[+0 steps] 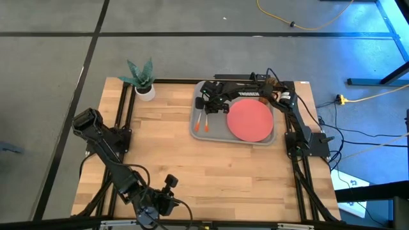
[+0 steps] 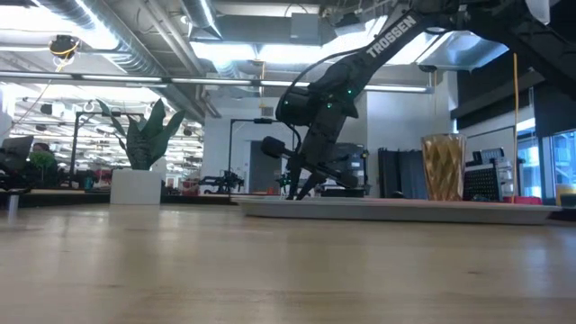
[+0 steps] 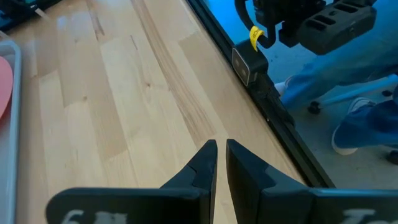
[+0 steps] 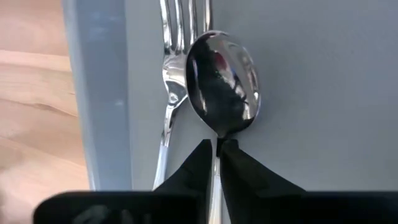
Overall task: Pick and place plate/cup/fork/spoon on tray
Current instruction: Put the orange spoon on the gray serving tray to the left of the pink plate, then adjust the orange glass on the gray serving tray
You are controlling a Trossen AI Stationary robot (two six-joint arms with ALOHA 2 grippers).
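The grey tray (image 1: 199,128) lies at the table's far right. The coral-red plate (image 1: 249,120) lies on its right part. The fork (image 4: 169,81) and the spoon (image 4: 222,84) lie side by side along its left rim, orange handles (image 1: 202,126) toward the near edge. The amber cup (image 2: 443,166) stands upright at the tray's far right end. My right gripper (image 4: 217,149) is low over the tray's left part, opening around the spoon. My left gripper (image 3: 219,163) is shut and empty at the table's near edge. My right gripper has the spoon's thin neck (image 4: 218,138), just behind the bowl, between its two fingertips. The fingers slant down from above. The bowl faces up next to the fork's tines, at or just above the tray floor; I cannot tell whether it rests there.
A white pot with a green plant (image 1: 145,89) stands at the table's far left corner. Bare wood (image 1: 192,166) spreads between the tray and my left arm. Black frame rails run along the table's left and right edges.
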